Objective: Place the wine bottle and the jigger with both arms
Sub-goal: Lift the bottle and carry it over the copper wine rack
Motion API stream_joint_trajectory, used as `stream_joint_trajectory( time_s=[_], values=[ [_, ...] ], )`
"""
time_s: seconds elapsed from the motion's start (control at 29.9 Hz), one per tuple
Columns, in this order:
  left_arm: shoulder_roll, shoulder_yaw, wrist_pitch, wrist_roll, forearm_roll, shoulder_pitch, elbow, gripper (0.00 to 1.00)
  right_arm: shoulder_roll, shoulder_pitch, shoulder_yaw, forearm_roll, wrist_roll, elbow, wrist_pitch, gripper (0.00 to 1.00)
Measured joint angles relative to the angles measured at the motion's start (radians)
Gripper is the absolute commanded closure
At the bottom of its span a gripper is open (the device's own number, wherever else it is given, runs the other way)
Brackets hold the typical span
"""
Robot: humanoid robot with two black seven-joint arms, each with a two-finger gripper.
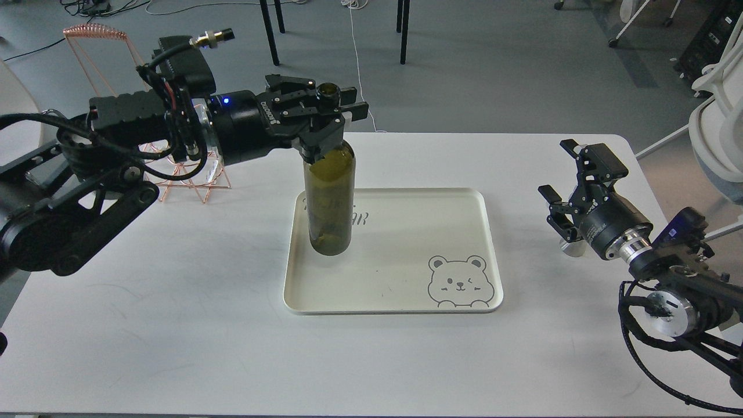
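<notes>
The left claw (325,110) pinches the neck of the bottle (329,197), which is held up over the tray (406,305). The right claw (566,191) is spread over the tabletop (174,325), the jigger (573,247) just beneath it.

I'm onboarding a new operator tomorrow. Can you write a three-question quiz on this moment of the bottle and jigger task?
1. True or false: the wine bottle is held up over the tray.
2. Which gripper is around the bottle's neck? A) left gripper B) right gripper
3. Fill in: the drawing in the tray's near right corner is a ____.

Key:
1. True.
2. A; its fingers sit on either side of the neck, just below the mouth.
3. Bear face.
</notes>
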Motion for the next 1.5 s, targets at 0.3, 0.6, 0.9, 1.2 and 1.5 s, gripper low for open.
stream_joint_trajectory(
  time_s=[0.3,0.6,0.9,1.2,1.5],
  values=[
    [0.129,0.007,-0.022,0.000,-0.081,-0.196,0.132,0.92,0.001,-0.002,-0.001,0.000,0.000,0.000,0.000,0.02],
    [0.203,0.043,-0.011,0.001,-0.073,-0.201,0.341,0.92,0.006,-0.009,-0.001,-0.001,0.000,-0.001,-0.001,0.02],
    [0.197,0.088,0.031,0.000,-0.070,-0.192,0.439,0.91,0.008,-0.017,-0.002,-0.002,0.000,-0.001,-0.002,0.02],
    [0.186,0.118,0.076,0.000,-0.070,-0.191,0.513,0.91,0.007,-0.024,-0.002,-0.002,0.000,0.000,-0.002,0.02],
    [0.160,0.131,0.095,0.000,-0.074,-0.194,0.560,0.91,0.007,-0.027,0.000,-0.002,0.000,0.000,-0.002,0.02]
  ],
)
